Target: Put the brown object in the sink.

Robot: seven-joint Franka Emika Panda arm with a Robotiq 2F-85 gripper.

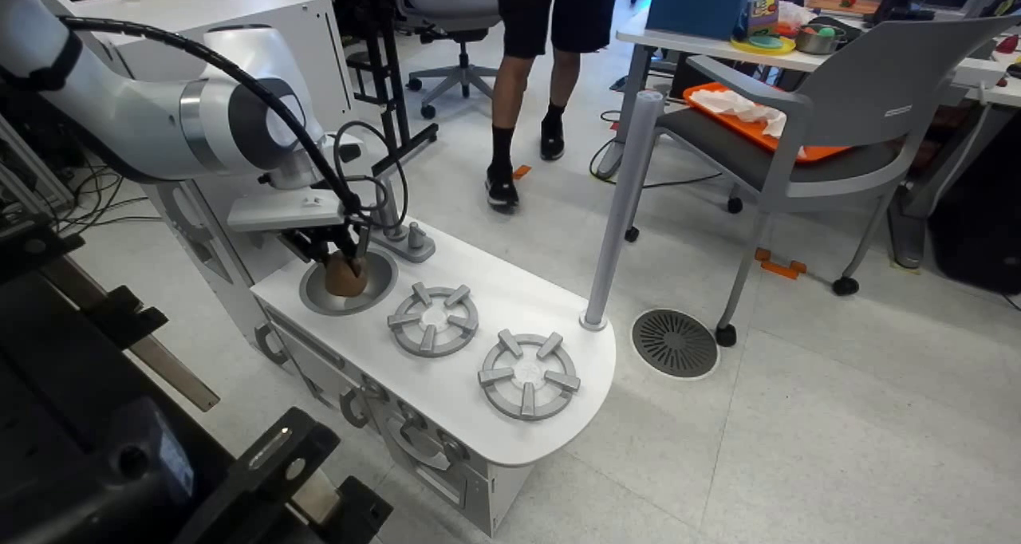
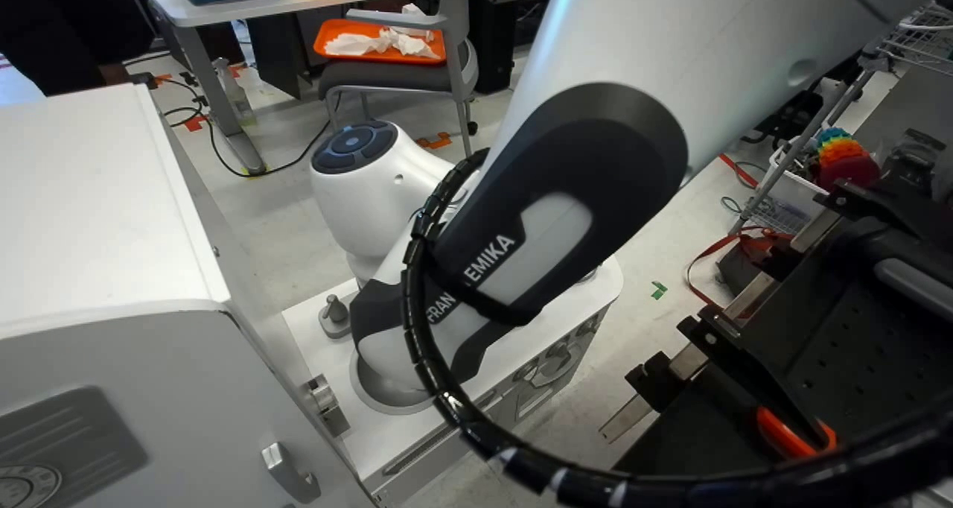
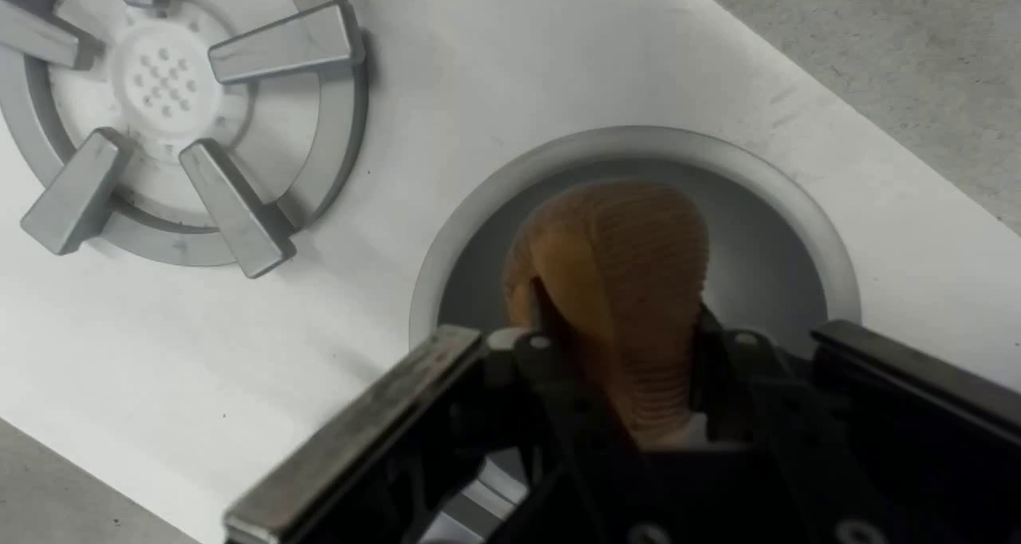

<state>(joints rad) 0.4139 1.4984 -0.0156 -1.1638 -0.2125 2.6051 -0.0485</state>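
Observation:
The brown object (image 1: 345, 279) is rounded and wood-like with ridged grain. It also shows in the wrist view (image 3: 646, 249). My gripper (image 1: 344, 260) points down with its fingers on both sides of the object and is opening; the same gripper shows in the wrist view (image 3: 622, 309). The round grey sink (image 1: 384, 279) lies right under the object, and its rim shows in the wrist view (image 3: 833, 265). I cannot tell whether the object touches the sink bottom. In an exterior view the arm covers the gripper, the object and part of the sink (image 2: 391, 401).
Two grey toy burners (image 1: 433, 321) (image 1: 528, 376) sit on the white countertop (image 1: 486, 297) beside the sink. A faucet base (image 1: 415, 245) stands behind the sink. A grey post (image 1: 626, 209) rises at the counter's end. A tall white cabinet (image 2: 97, 210) adjoins the counter.

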